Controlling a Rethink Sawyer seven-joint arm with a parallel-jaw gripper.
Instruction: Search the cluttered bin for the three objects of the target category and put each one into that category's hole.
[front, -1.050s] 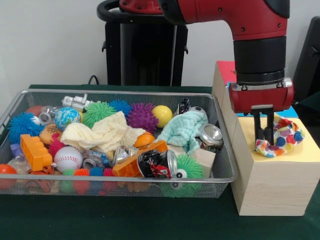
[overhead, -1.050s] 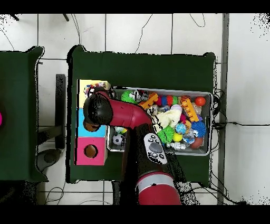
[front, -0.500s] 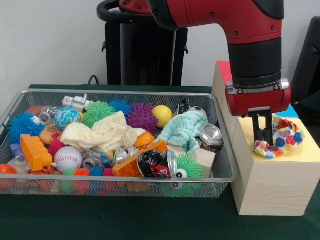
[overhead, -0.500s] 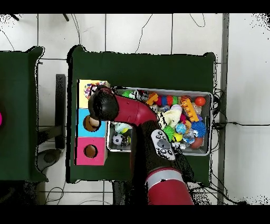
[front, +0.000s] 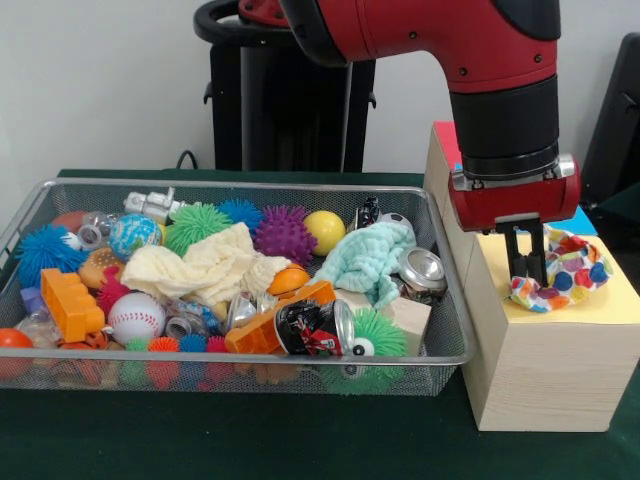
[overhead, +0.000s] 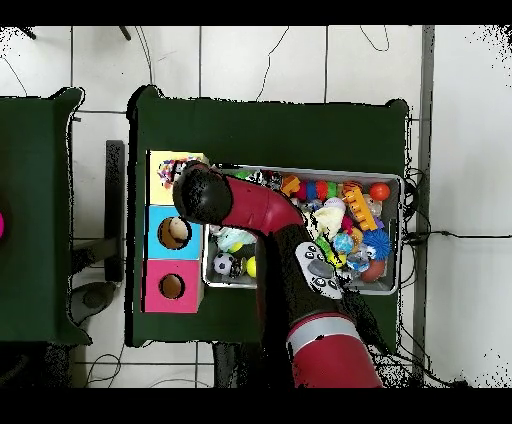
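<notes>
Three sections: the wooden box (front: 540, 370) has a yellow, a blue and a pink top. It stands on the desk (front: 300, 440) near one of its short edges, just beside a short side of the wire bin (front: 240, 184).
Holes: in the overhead view the blue hole (overhead: 178, 231) and the pink hole (overhead: 172, 287) are open to see. The yellow one is hidden under the arm and the cloth.
Task's thing: a dotted, many-coloured cloth (front: 572, 268) lies crumpled on the yellow top. It is not down in any hole.
End effector: it (front: 528, 270) hangs down at a slight tilt from the red arm (front: 500, 90), at the cloth's edge on the bin side. I cannot tell whether it pinches the cloth or has let it go, because the cloth covers that part.
Step in hand: I judge this is the delivery of a cloth item to the yellow section, at its end but not finished, since the cloth sits on top and not inside.
Remaining: a cream cloth (front: 200, 268) and a mint cloth (front: 365, 258) lie in the bin among balls, cans and blocks. If cloth is the category, these two are probably the others.
Next move: it calls for getting the cloth fully into the yellow hole, by a push or a clean release over the opening. After that the arm must rise clear of the box and cross over the bin's rim to one of the other cloths.
Risk: soft fabric can bridge the hole or cling to the end effector when it lifts.
</notes>
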